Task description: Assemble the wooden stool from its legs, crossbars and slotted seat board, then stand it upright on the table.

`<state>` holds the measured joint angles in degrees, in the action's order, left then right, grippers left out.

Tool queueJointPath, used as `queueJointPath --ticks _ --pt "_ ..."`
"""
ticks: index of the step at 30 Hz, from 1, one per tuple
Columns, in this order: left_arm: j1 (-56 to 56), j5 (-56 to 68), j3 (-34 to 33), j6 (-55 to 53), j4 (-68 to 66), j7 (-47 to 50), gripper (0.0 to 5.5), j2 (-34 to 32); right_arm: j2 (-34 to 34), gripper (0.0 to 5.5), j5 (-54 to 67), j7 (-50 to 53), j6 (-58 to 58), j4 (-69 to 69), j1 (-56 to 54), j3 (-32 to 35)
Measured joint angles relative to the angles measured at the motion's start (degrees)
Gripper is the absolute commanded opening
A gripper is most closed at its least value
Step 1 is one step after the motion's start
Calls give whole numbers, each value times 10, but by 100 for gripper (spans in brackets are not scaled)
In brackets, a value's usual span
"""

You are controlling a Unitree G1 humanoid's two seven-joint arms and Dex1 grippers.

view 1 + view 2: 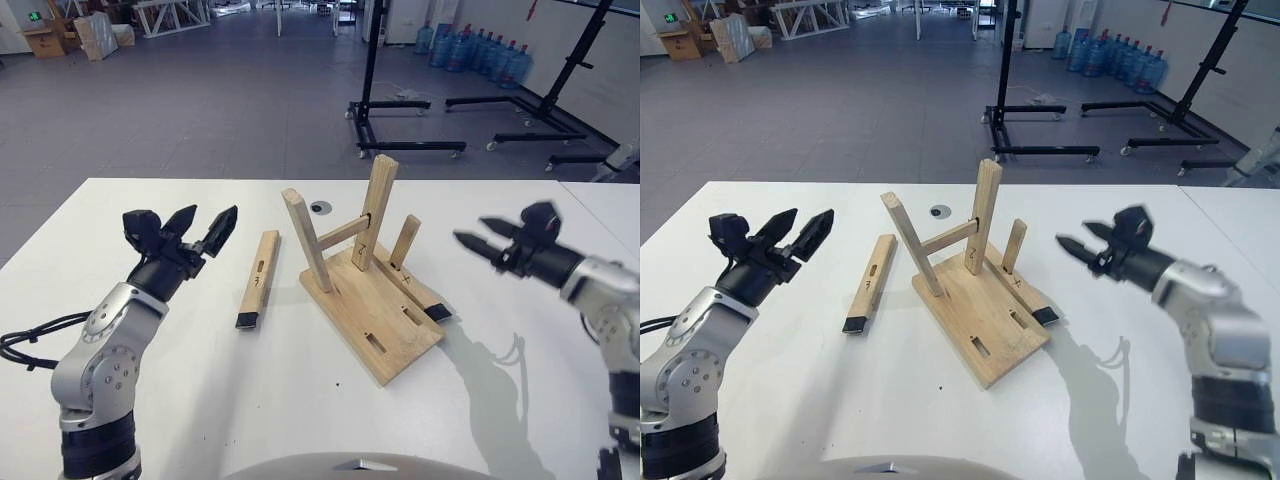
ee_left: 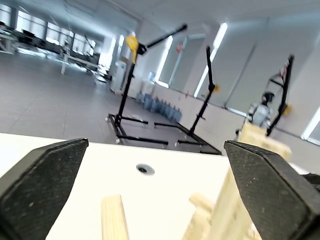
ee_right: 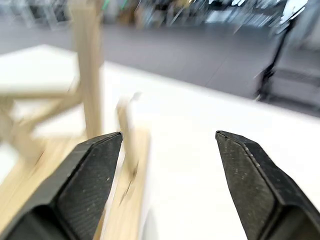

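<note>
Wooden seat board [image 1: 385,330] on white table [image 1: 250,400], loose leg [image 1: 258,275] beside it, left gripper [image 1: 210,216] spread, right gripper [image 1: 472,230] spread

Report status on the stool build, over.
Left gripper open, empty, left of loose leg. Right gripper open, empty, right of seat board. Two legs standing on board, crossbar joined. Nothing blocking.
</note>
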<state>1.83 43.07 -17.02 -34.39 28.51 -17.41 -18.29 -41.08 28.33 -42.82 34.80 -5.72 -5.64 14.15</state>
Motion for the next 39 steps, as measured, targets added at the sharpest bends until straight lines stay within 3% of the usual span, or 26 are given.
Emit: queueJointPath --ticks 5,12,22,29,39 --pt "18 -21 33 2 -8 17 497 4 51 341 -60 25 -18 40 -15 -89" --pt "17 -32 52 5 -7 18 497 8 84 341 -134 70 -31 99 -63 -151" --pt "16 -40 57 11 -8 20 497 16 82 341 -178 57 -42 128 -69 -185" --pt "16 -52 62 11 -8 22 497 25 80 216 -194 51 -37 146 -74 -192" --pt "17 -47 55 12 -19 16 497 27 97 212 -176 54 -24 163 -78 -160"
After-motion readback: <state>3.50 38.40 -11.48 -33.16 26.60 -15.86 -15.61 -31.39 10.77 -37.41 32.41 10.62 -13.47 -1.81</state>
